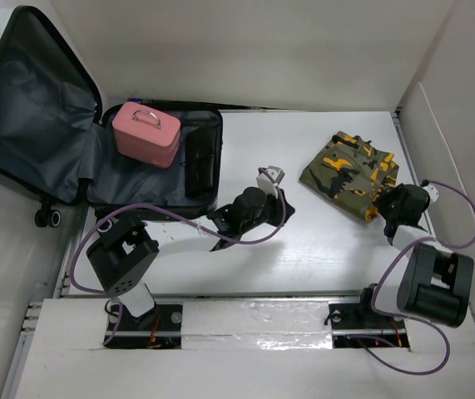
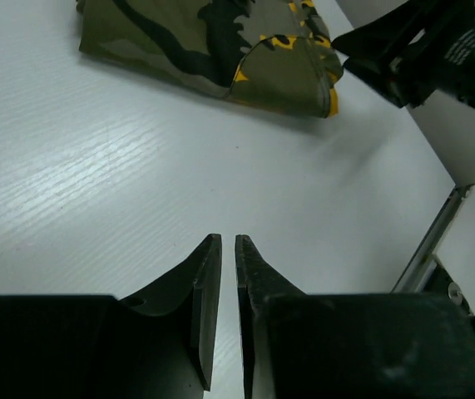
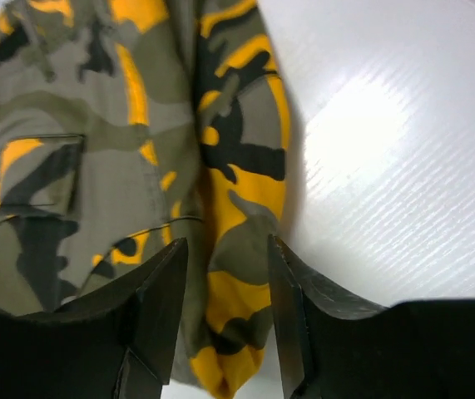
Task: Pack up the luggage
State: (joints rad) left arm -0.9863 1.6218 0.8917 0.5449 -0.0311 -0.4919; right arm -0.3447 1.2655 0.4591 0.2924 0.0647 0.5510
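- Clothes [image 3: 79, 166] lie under the right gripper [image 3: 226, 245], jaws spread; it should sink deep for a thick fold.
- Left gripper [image 2: 227, 241], jaws nearly together, holds nothing.

Dark grey lining in the luggage [image 1: 29, 116]; pink case [image 1: 145, 133] inside it; olive, black and yellow camouflage garment [image 1: 345, 170] to its right.

A robotics lab test cell: a bare white table [image 1: 304, 249] is boxed in by plain white panel walls [image 1: 262, 58]. Two black robot arms [image 1: 125, 258] are bolted to its near edge, trailing purple cables [image 1: 137, 206]. A small open hard-shell suitcase with dark grey lining [image 1: 33, 116] lies at its far left corner.
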